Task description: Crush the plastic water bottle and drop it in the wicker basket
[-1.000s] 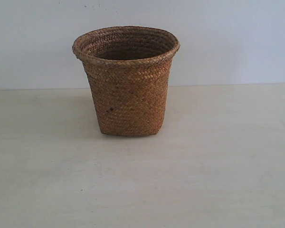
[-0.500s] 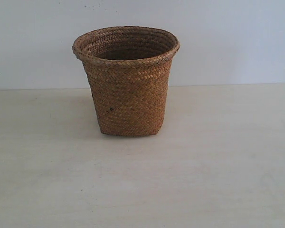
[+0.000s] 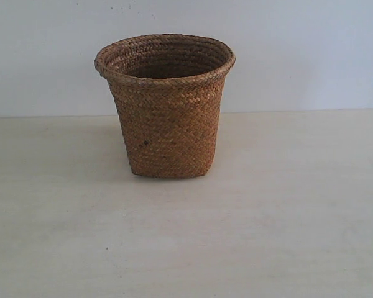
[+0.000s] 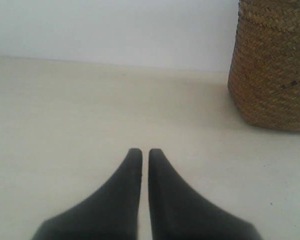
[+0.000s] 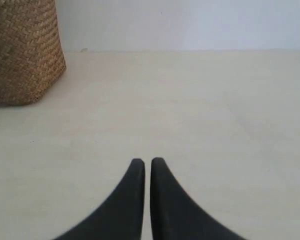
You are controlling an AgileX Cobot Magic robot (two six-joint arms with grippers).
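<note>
On the pale surface (image 3: 286, 217) the basket (image 3: 168, 130) stands upright and alone, mouth up, with bare space all round it. The bottle is not in sight in any view. Only the upper inside wall of the basket shows, so I cannot tell whether the bottle lies within.

The left tool (image 4: 145, 152) has its fingers drawn together to a hairline gap and grips nothing. The right tool (image 5: 147, 162) is the same. Both sit well above the surface, one to each side of the basket and apart from it.

If the bottle is yet to be handled, the step in hand looks like finding and taking it. To do that well:
- Spread one tool wide before it reaches the bottle, and close it across the soft middle of the body, not the stiff neck.
- Bring the other tool in against the far end, so the squeeze has something to work against.
- Carry the bottle over the centre of the rim before letting go. The basket is light and a knock could tip it.
</note>
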